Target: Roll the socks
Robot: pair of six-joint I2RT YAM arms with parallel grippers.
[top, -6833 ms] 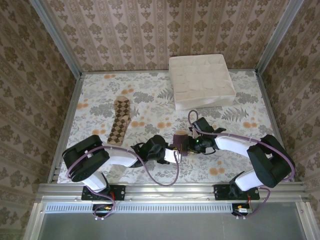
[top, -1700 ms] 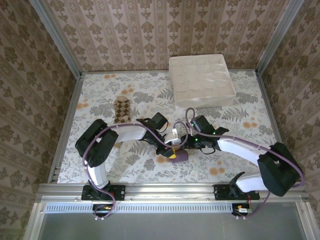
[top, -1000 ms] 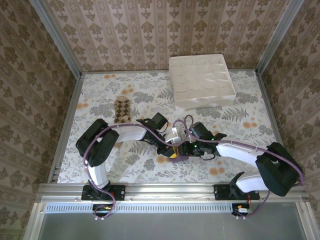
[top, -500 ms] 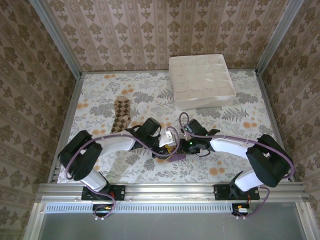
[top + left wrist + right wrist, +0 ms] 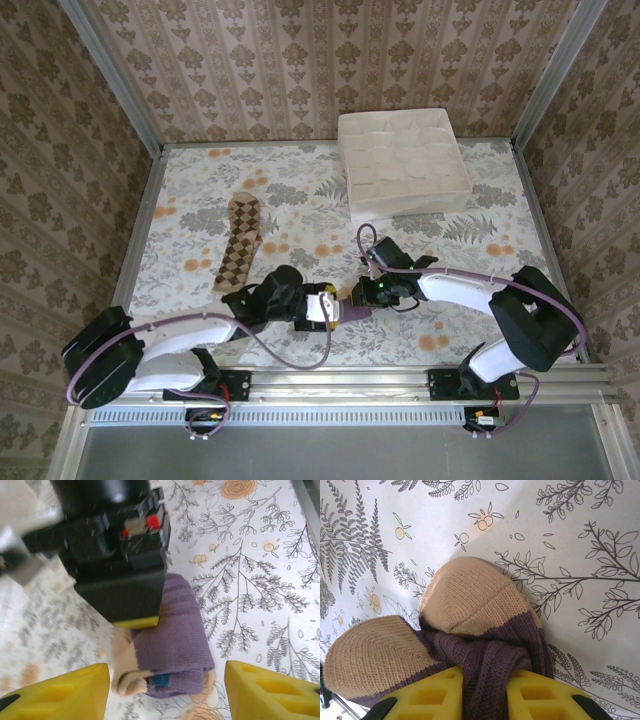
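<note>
The dark purple sock [image 5: 175, 640] lies rolled into a short bundle on the floral table, its tan heel and toe [image 5: 470, 595] bulging out at one end. My right gripper [image 5: 485, 697] is shut on a fold of that purple sock, the knit squeezed between its yellow fingers [image 5: 427, 697]. From the opposite side my left gripper [image 5: 165, 692] faces the roll, open, with a yellow fingertip on each side and apart from the fabric. In the top view both grippers meet at the sock [image 5: 351, 310] near the table's front middle. The brown argyle sock [image 5: 238, 255] lies flat to the left.
A white divider box [image 5: 402, 163] with many small cells stands at the back right. The right gripper's black body [image 5: 120, 565] sits just beyond the roll in the left wrist view. Patterned walls enclose the table [image 5: 480, 250] on three sides.
The left gripper has opened, let go of the purple roll and risen a little, staying beside it. The right gripper has closed on the sock.
</note>
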